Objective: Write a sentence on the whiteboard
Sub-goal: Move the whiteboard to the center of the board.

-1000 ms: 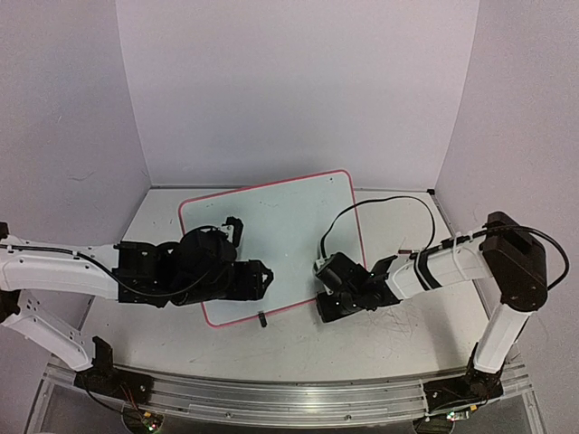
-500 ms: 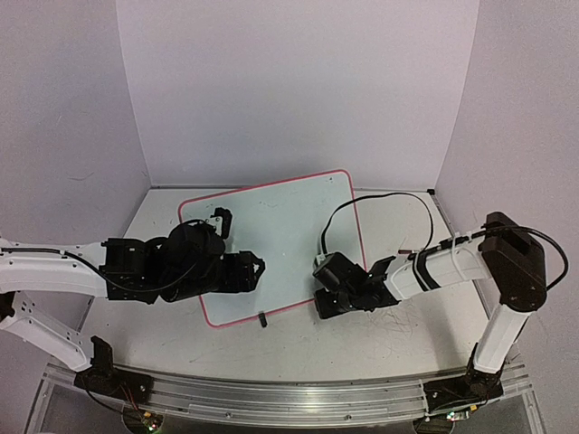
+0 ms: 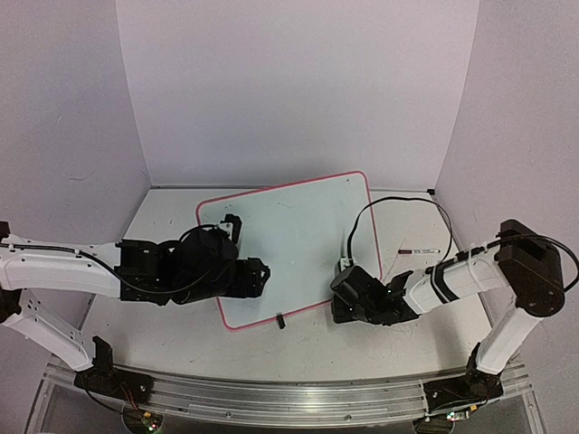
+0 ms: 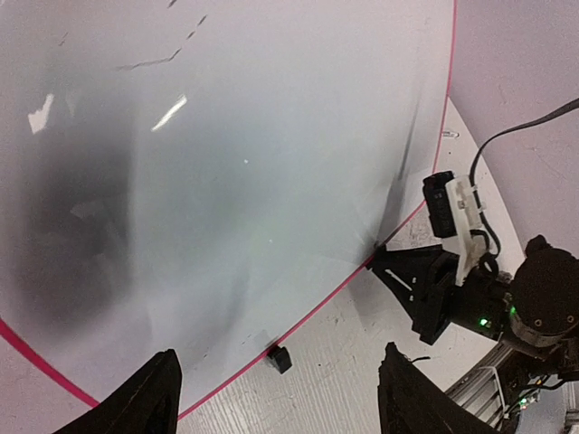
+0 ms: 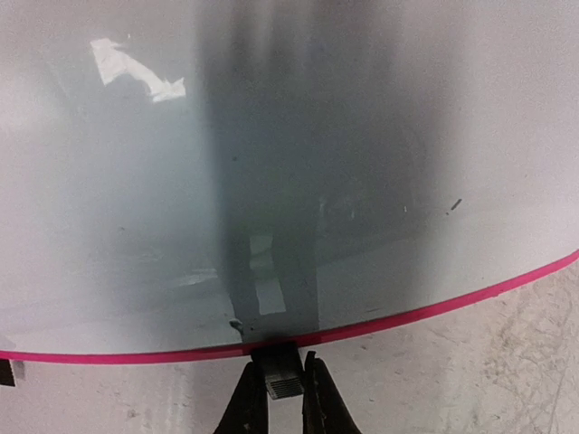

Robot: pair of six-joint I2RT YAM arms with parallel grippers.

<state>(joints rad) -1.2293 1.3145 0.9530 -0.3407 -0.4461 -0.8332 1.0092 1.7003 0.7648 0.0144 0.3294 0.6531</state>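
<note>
whiteboard [image 3: 298, 240] left edge partly hidden under left arm [image 3: 167, 267], dark strokes [image 4: 147, 62] too small to read

The whiteboard [image 3: 298, 240] is smooth and glossy, throwing back bright glints, and its thin pink rim looks like plastic. Its small black clip [image 5: 278, 375] looks like matt plastic. The table [image 3: 317, 348] is matt white and scuffed; at six o'clock runs a brushed metal rail [image 3: 289, 396].
</note>
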